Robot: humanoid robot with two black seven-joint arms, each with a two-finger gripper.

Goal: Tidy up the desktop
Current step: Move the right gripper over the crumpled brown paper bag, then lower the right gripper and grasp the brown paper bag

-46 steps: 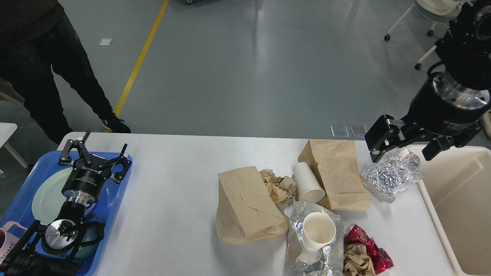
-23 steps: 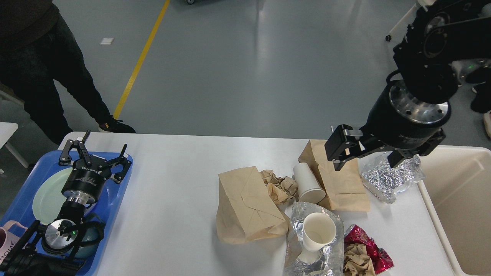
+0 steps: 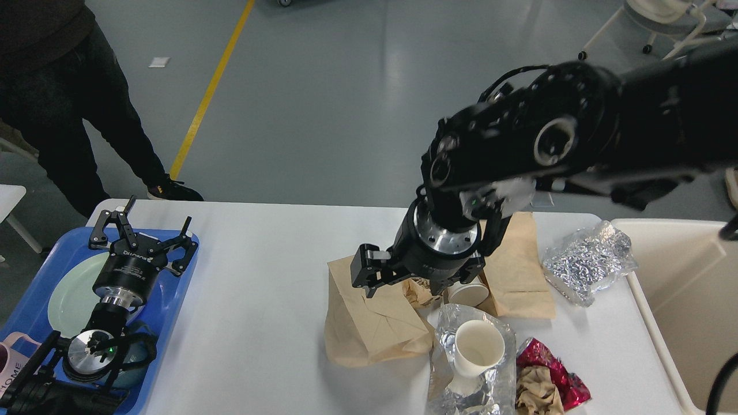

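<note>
Centrally in the frame, the desktop (image 3: 259, 300) is seen as a white slab running from the left edge to the lower right. Over its middle the right gripper (image 3: 403, 281) is held with its fingers spread wide and nothing between them, above a brown paper bag (image 3: 369, 323) and crumpled brown paper (image 3: 416, 294). A second paper bag (image 3: 519, 271) and a foil wrapper (image 3: 588, 262) are found further right, beside a beige bin (image 3: 680, 311). A paper cup (image 3: 477, 346) is seen on a clear plastic bag (image 3: 496, 386) at the bottom, next to a red wrapper (image 3: 556, 374). At the lower left, the left gripper (image 3: 147, 233) is held spread and empty over a blue tray (image 3: 173, 305) with a pale plate (image 3: 69, 294).
</note>
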